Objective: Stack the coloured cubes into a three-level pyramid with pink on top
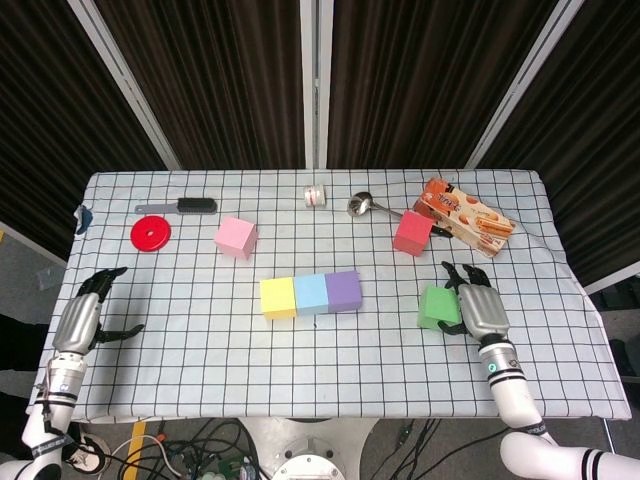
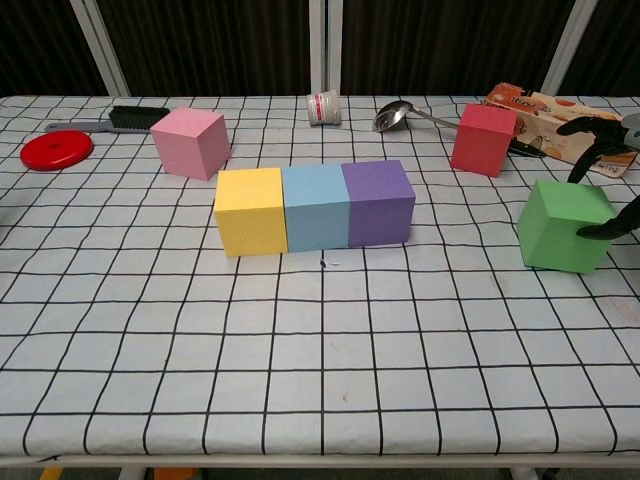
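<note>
Yellow, blue and purple cubes stand touching in a row at the table's middle; the chest view shows the same yellow, blue and purple row. The pink cube sits alone behind them to the left. The red cube stands back right. The green cube rests on the table at the right. My right hand is against its right side, fingers spread behind it and thumb in front. My left hand lies at the left edge, fingers apart, holding nothing.
Along the back of the table lie a red disc, a black brush, a small white tub, a metal spoon and an orange biscuit box just behind the red cube. Dark curtains hang behind the table.
</note>
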Controlling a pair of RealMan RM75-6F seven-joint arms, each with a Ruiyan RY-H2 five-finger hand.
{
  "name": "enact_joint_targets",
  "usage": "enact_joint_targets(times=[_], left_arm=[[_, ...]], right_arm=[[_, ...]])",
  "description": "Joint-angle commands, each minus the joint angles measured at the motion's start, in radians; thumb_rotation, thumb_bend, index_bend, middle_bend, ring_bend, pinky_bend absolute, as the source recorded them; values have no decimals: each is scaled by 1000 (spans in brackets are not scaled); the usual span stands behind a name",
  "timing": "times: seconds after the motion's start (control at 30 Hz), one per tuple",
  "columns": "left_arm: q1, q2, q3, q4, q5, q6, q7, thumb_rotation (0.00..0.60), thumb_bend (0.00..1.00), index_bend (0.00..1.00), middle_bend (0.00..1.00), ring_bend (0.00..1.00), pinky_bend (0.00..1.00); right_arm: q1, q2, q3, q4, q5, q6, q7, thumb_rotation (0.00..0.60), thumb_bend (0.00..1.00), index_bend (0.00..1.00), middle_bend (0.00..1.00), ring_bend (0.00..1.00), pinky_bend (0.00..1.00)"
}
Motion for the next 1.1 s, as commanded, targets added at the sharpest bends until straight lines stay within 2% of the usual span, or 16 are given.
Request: enact_joint_targets(times=[0.03, 0.27, 0.43, 0.63, 0.73, 0.83, 1.1], left_arm=[[4, 0, -2, 4, 1, 1, -5, 600, 91, 123, 124, 60, 88], [17, 6, -9, 11, 4, 9, -26, 600, 91, 123, 124, 60, 88], [24, 12, -15, 11, 5, 12, -37, 600, 91, 123, 124, 60, 88], [31, 19, -17, 10, 9, 14, -42, 600, 91, 123, 124, 60, 88], [35, 20, -20, 14, 11, 20, -46, 600, 91, 123, 124, 60, 88], [40, 17, -20, 24, 11, 21, -52, 600, 91, 124, 124, 60, 88], [50, 10, -19, 48, 17, 19, -84, 600, 91, 123, 124, 60, 88]], right_arm=[[-2, 1, 1, -2, -15, 12, 2, 600, 160, 0, 482, 48, 0], [-1, 95, 37, -99, -39, 21, 24, 600, 174, 0, 495, 51, 0], [39, 177, 114, -182, -120, 28, 49, 600, 175, 0, 494, 51, 0], [167, 221, 180, -202, -125, -119, 46, 600, 174, 0, 493, 51, 0], [241, 212, 186, -187, -96, -213, 31, 600, 170, 0, 487, 51, 0], [301, 178, 183, -168, -75, -261, 16, 600, 162, 0, 483, 51, 0], [414, 45, 166, -119, 17, -241, -63, 600, 127, 0, 485, 58, 0]])
